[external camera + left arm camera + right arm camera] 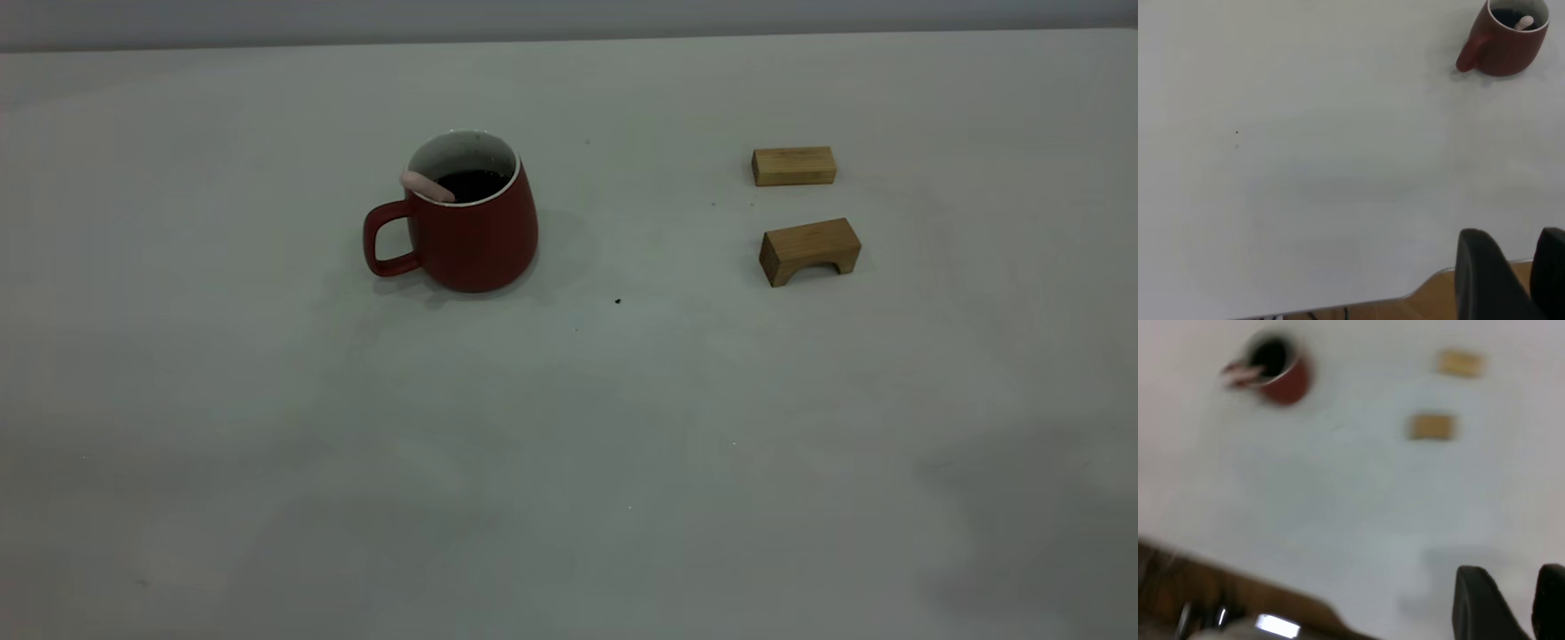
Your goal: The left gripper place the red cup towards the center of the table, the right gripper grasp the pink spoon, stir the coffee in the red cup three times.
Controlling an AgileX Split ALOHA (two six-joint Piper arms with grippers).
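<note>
The red cup (476, 227) stands upright on the table (569, 427), left of the middle, handle pointing left. Dark coffee (474, 183) fills it. The pink spoon (427, 186) rests inside, its handle leaning on the rim above the cup's handle. Neither arm shows in the exterior view. In the left wrist view the cup (1505, 40) and spoon (1525, 22) lie far from my left gripper (1518, 243), which hangs at the table's edge, slightly open and empty. My right gripper (1518, 577) is also far from the cup (1288, 380), with a narrow empty gap between its fingers.
Two tan wooden blocks lie to the right of the cup: a flat bar (794, 166) farther back and an arched block (809, 250) nearer. A small dark speck (618, 301) marks the table near the cup.
</note>
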